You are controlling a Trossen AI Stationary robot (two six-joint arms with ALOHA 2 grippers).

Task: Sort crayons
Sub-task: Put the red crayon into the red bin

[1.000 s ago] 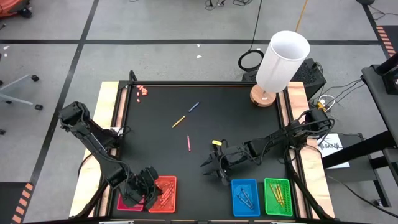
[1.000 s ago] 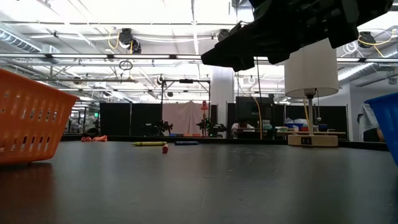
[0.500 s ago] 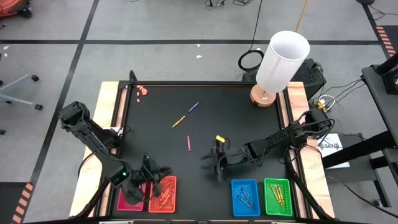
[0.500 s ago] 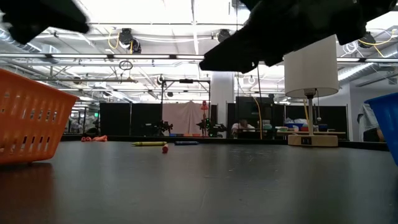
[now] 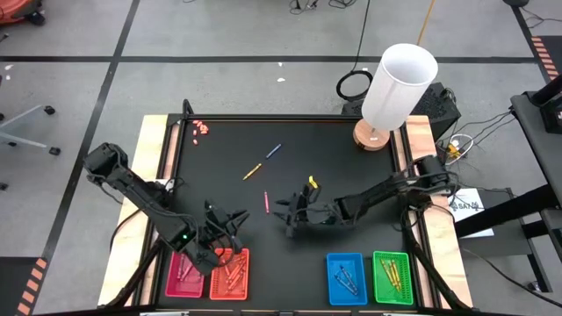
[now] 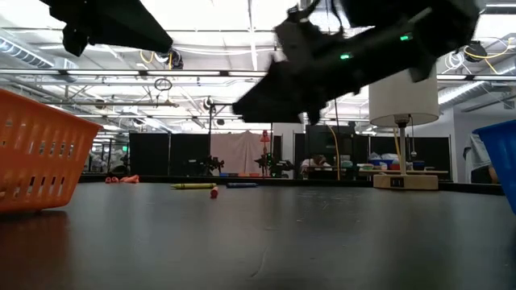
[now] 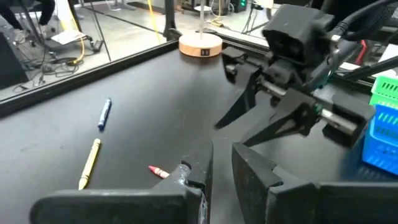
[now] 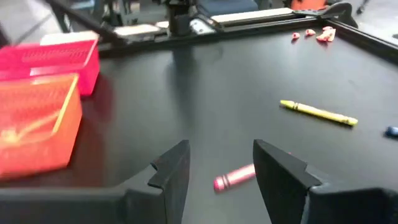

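Since most of the crayons are already binned, only three thin wax sticks are left loose on the black table [image 5: 351,158]: a pink crayon [image 5: 266,201] in the middle, plus a yellow crayon [image 5: 253,171] and a blue crayon [image 5: 274,151] farther back, lying nearly end to end. The rest sit by colour in the front trays, the pink plastic tray [image 5: 181,276], the orange plastic tray [image 5: 230,272], the blue plastic tray [image 5: 346,277] and the green plastic tray [image 5: 392,277].

The right tool [image 5: 290,217] hangs just beside the pink one, fingers spread and empty, and its wrist camera shows that crayon lying between the two prongs, so I'd guess it's lining up to grab it. The left tool [image 5: 230,221] hovers near the orange tray with its fingers nearly pinched together and nothing in them that I can see, pointing toward the same area.

Little pink crumbs [image 5: 201,128] sit in the far corner, and a white lamp [image 5: 395,86] stands at the back edge, out of the way.
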